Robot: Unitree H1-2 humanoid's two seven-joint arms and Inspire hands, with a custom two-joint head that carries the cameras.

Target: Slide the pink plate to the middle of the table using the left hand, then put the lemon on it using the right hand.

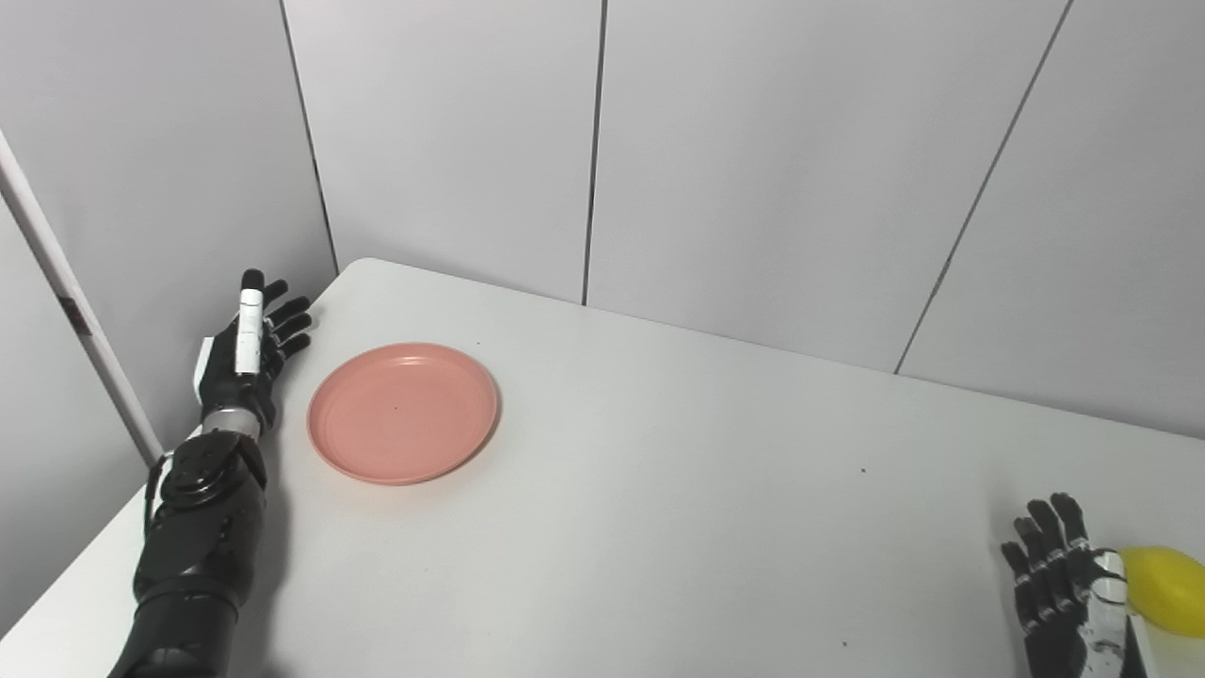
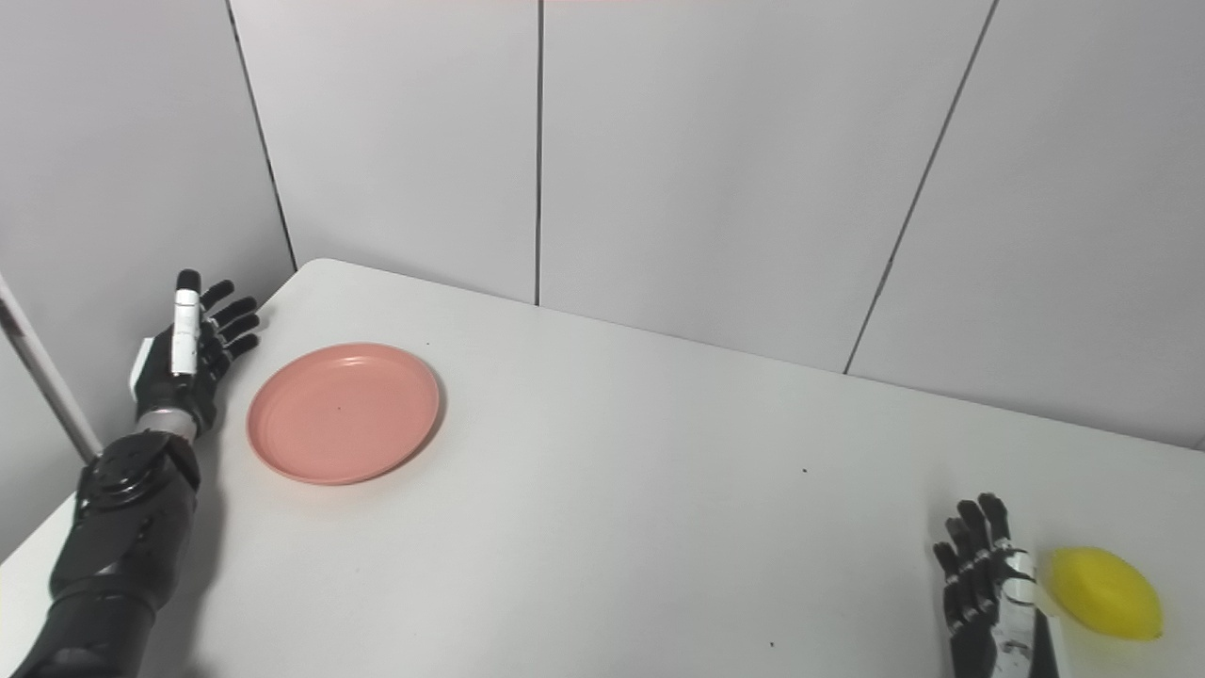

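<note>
The pink plate [image 2: 344, 412] sits flat on the white tabletop [image 2: 612, 490], well left of centre and near the tabletop's left edge, w/ nothing on it. Judging by that, step 1 (the slide to the middle) isn't done yet, and the lemon drop is also left to do.

The left robot hand [image 2: 188, 353] is just beside the plate's left rim, not touching it, fingers spread and holding nothing. It hovers about at the tabletop's left edge.

The lemon [image 2: 1106, 593] lies far right, close to the near-right corner and well apart from the plate. The right robot hand [image 2: 988, 579] stands just left of it, fingers up and apart, empty; contact w/ the lemon can't be told.

Room: the stretch btw plate and lemon shows only bare surface, so a rightward push looks unobstructed. Wall panels [image 2: 659, 160] run along the far edge, but the middle is well off them.
</note>
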